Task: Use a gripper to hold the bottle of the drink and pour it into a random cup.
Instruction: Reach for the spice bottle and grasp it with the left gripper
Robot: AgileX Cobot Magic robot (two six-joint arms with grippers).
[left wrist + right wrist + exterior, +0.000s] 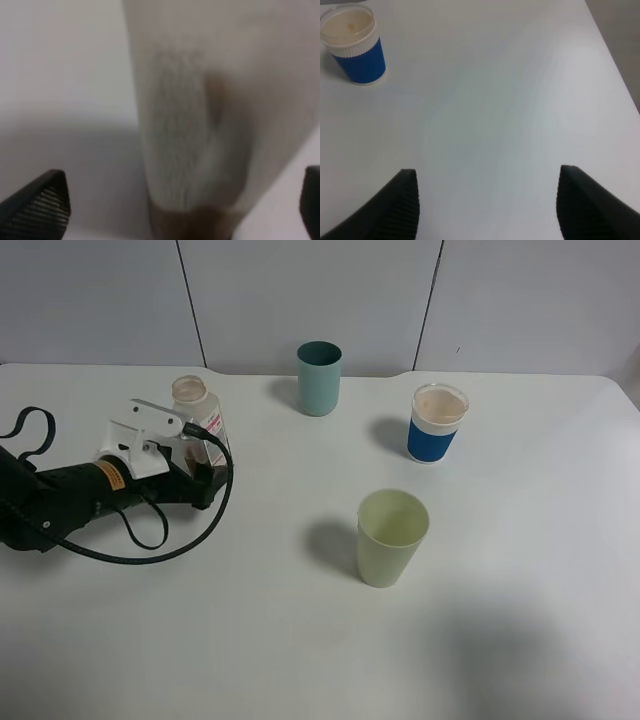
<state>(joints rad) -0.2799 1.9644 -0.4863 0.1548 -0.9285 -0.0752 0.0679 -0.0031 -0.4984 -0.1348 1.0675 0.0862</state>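
The bottle (192,403) stands upright and capless at the back left of the table, with brownish liquid at its bottom. My left gripper (203,462) reaches around its lower part, jaws open. In the left wrist view the bottle (200,125) fills the frame, blurred, between the spread fingertips of the left gripper (172,205), with a gap on one side. The pale yellow-green cup (391,536) stands upright in the middle front, well to the right of the bottle. My right gripper (487,205) is open and empty over bare table; it does not show in the exterior high view.
A dark teal cup (319,377) stands at the back centre. A blue-banded white cup (436,423) stands at the back right and also shows in the right wrist view (356,45). The left arm's black cable (150,530) loops on the table.
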